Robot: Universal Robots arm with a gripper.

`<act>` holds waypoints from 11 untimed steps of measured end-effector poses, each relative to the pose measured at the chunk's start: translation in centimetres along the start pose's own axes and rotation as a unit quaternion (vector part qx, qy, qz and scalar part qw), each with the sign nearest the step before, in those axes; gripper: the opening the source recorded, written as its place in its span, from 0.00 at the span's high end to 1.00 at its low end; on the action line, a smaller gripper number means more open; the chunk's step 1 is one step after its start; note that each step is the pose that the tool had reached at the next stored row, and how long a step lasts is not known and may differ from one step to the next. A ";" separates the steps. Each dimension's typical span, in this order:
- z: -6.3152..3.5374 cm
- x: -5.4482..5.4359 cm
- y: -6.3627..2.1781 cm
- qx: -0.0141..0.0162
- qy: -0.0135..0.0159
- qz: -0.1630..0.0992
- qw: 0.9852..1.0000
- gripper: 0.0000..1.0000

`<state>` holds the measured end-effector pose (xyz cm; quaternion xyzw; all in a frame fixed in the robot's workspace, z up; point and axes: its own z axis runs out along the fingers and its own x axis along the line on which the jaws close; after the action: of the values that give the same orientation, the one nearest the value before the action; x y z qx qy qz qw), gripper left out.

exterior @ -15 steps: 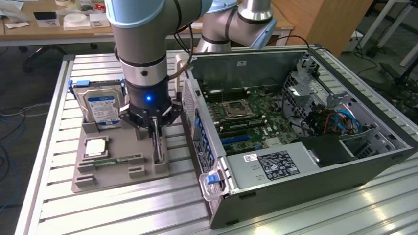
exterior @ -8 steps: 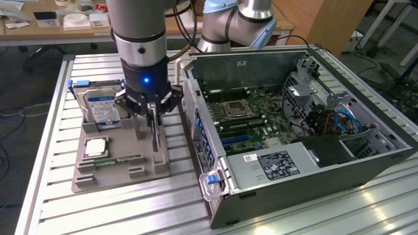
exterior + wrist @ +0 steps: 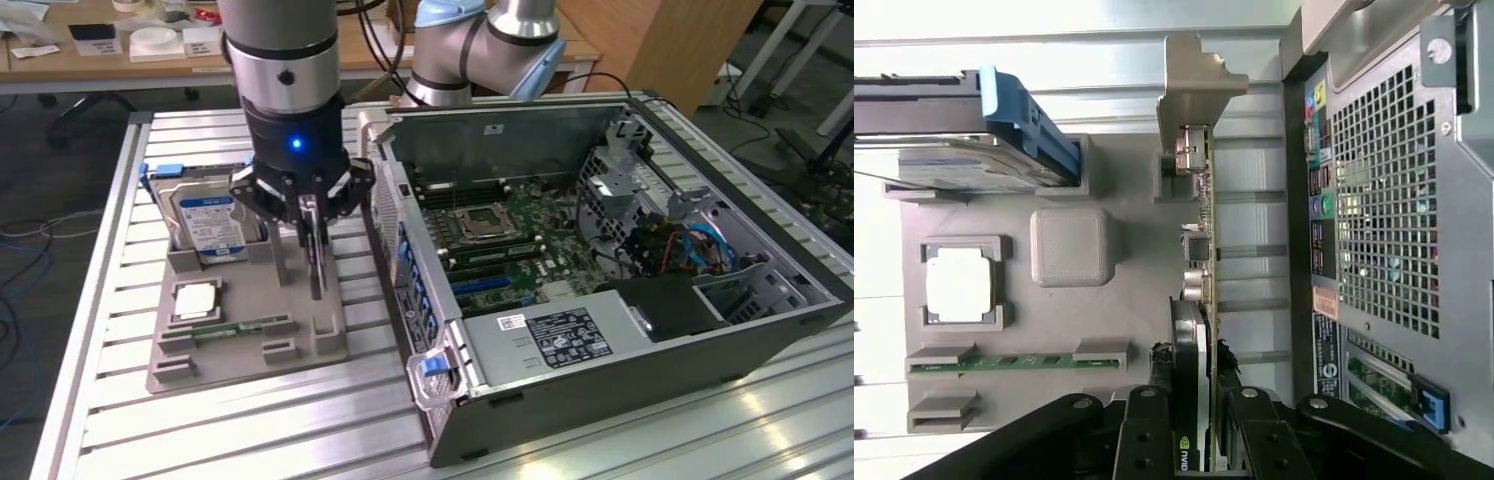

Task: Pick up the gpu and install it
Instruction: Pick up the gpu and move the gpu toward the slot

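Observation:
The gpu (image 3: 318,262) is a thin dark card standing on edge over the grey parts tray (image 3: 310,335), between the hard drive and the open computer case (image 3: 747,330). My gripper (image 3: 314,212) points straight down over it and is shut on the card's upper edge. In the wrist view the gpu (image 3: 1200,250) runs edge-on away from my gripper (image 3: 1197,372), with one black finger on each side and its silvery end bracket (image 3: 1199,75) at the far end. I cannot tell whether the card's lower edge still rests in the tray (image 3: 1139,310).
The tray also holds a blue-labelled hard drive (image 3: 214,225), a square processor (image 3: 196,298) and a green memory stick (image 3: 240,327). The case lies open with its motherboard (image 3: 514,240) exposed; its rear panel (image 3: 1384,200) is close beside the card. A second arm (image 3: 481,50) stands behind.

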<state>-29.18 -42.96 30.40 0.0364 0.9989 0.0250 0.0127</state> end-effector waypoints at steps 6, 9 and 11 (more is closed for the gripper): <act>-1.50 0.0 0.08 0.000 0.000 0.000 1.000 0.73; -2.17 -0.1 0.11 0.000 0.000 0.000 1.000 0.73; -2.61 -0.1 0.13 0.000 0.000 0.000 1.000 0.73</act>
<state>-29.18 -42.96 33.01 0.0363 0.9989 0.0250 0.0127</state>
